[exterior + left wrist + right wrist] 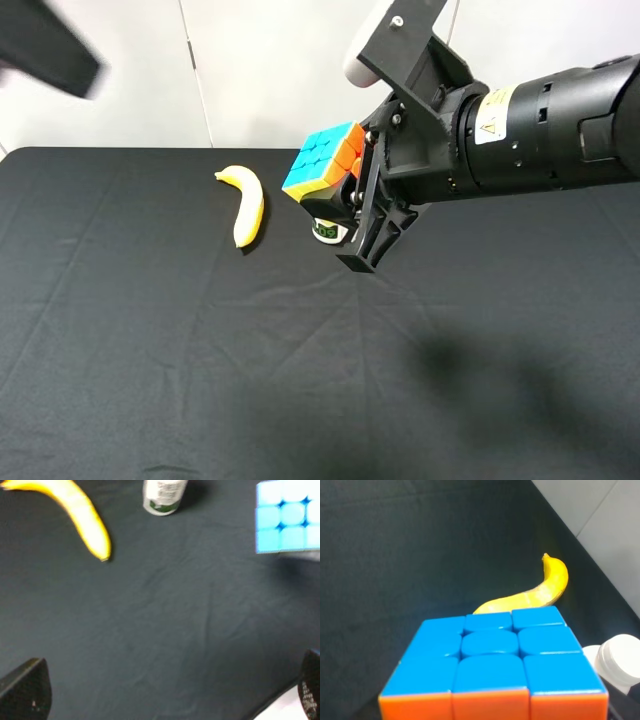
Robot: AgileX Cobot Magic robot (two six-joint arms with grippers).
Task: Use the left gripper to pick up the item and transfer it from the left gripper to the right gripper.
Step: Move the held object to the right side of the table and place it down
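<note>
The item [322, 160], a bright puzzle cube with blue, orange and yellow faces, hangs in the air above the table with my right gripper [350, 195] shut on it. In the right wrist view the item [495, 660] fills the lower half, blue face up and orange face toward the camera, and it hides the jaws. My left gripper [45, 50] is a blurred black shape at the far upper left, well away from the cube. In the left wrist view the left gripper [172, 662] is open and empty over the black cloth, and the item [287, 517] shows at the frame's edge.
A yellow banana [248, 205] lies on the black tablecloth [150, 350] left of the cube. A small white bottle [328, 230] stands just below the held cube, partly hidden by it. The white wall runs behind the table's far edge.
</note>
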